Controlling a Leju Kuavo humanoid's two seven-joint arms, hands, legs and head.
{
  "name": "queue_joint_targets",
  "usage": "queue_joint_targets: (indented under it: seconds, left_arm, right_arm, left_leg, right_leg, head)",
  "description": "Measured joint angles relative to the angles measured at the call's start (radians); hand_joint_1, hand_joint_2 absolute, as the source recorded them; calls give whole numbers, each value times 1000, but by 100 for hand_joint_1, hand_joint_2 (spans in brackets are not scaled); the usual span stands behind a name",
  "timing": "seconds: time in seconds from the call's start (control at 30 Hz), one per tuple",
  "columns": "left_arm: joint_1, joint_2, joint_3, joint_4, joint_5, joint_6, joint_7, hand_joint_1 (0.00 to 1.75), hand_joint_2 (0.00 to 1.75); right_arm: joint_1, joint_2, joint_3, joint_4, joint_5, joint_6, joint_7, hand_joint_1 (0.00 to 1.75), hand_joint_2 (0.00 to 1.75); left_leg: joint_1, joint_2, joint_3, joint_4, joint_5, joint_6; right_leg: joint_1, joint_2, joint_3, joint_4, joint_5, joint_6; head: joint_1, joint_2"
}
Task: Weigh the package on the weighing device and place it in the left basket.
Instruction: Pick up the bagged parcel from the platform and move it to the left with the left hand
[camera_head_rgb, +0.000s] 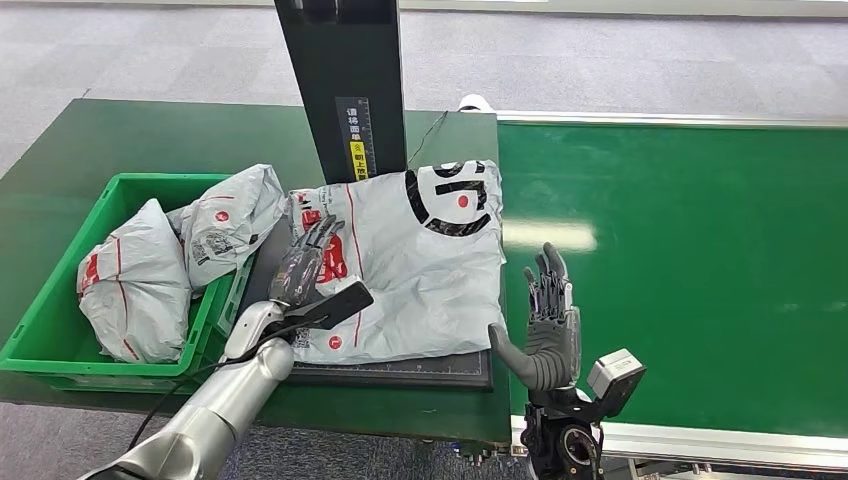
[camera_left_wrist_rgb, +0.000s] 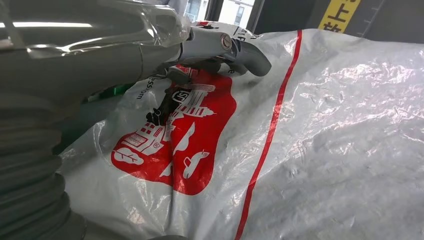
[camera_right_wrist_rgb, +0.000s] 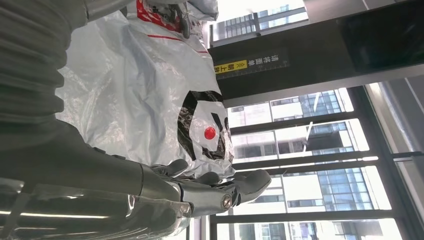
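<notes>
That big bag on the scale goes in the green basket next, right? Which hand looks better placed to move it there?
Probably the left hand. It already rests on the bag, on the side nearest the basket. The right hand stands open beside the bag's far edge, away from the basket.

Three packages in all: one package (camera_head_rgb: 420, 260) under the left hand (camera_head_rgb: 300, 265), two bagged parcels (camera_head_rgb: 135, 280) left of it. One green basket (camera_head_rgb: 40, 330), one scale (camera_head_rgb: 400, 370).

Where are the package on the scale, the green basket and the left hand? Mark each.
package on the scale (camera_head_rgb: 425, 265), head view, middle of its white top.
green basket (camera_head_rgb: 118, 184), head view, far rim.
left hand (camera_head_rgb: 303, 262), head view, back of the fingers.
</notes>
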Motion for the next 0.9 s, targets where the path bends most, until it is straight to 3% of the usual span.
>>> queue_joint_targets:
  seconds: [0.13,0.27,0.3,0.6,0.9]
  left_arm:
    - [-19,10,-10,28,7,-1,-10,6,175]
    - [-29,22,-17,41,23,-12,-26,161,175]
    - [-30,25,-18,42,30,-14,-33,169,175]
    - [-14,54,-22,9,124,15,-99,175,175]
    - [100,62,-25,-179,243,99,-159,175,175]
  right_arm:
    - [-5,0,-2,9,0,1,0,0,175]
    - [-8,0,-4,17,0,1,0,0,175]
    - [-9,0,-5,20,0,1,0,0,175]
    - [-29,0,-11,44,0,0,0,0,175]
    - [-41,0,-14,64,0,-14,0,0,175]
  left_leg:
    - [0,0,0,0,0,0]
    - [0,0,0,0,0,0]
    - [0,0,0,0,0,0]
    - [0,0,0,0,0,0]
    - [0,0,0,0,0,0]
  right_leg:
    - [0,0,0,0,0,0]
    - [0,0,0,0,0,0]
    - [0,0,0,0,0,0]
    - [0,0,0,0,0,0]
    - [0,0,0,0,0,0]
  head:
    - [0,0]
    - [0,0]
    - [0,0]
    - [0,0]
    - [0,0]
